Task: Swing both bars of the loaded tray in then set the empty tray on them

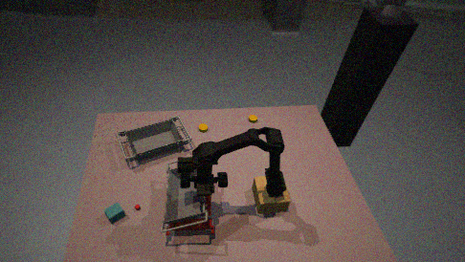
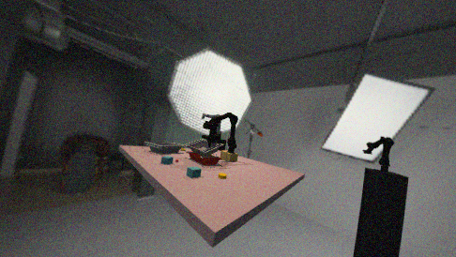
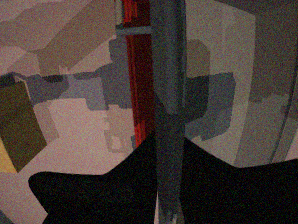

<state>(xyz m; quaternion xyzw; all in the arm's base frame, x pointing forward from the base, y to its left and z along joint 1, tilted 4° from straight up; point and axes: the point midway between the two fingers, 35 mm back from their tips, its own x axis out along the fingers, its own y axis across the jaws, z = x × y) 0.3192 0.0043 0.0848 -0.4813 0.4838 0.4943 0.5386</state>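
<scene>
A grey tray (image 1: pixel 178 191) (image 2: pixel 201 149) (image 3: pixel 170 60) with pale wire bars is held over the red tray; it looks tilted in the exterior view. My gripper (image 1: pixel 205 190) (image 3: pixel 162 135) is shut on its rim, at the middle of the long side facing the arm's base. The red tray (image 1: pixel 210 229) (image 2: pixel 205 158) (image 3: pixel 141 80) stands on the table below, mostly covered by the grey tray. A thin grey bar (image 3: pixel 136 31) crosses the red strip in the wrist view. The red tray's load is hidden, and whether the two trays touch cannot be told.
Another grey tray (image 1: pixel 160 149) (image 2: pixel 164 149) stands at the back left. A teal block (image 1: pixel 115 213) (image 2: pixel 167 160) and a red ball (image 1: pixel 137 207) (image 2: pixel 176 160) lie left of the trays. Yellow discs (image 1: pixel 203 127) (image 1: pixel 253 119) lie at the back. An ochre box (image 1: pixel 273 205) (image 2: pixel 229 157) stands at the arm's base.
</scene>
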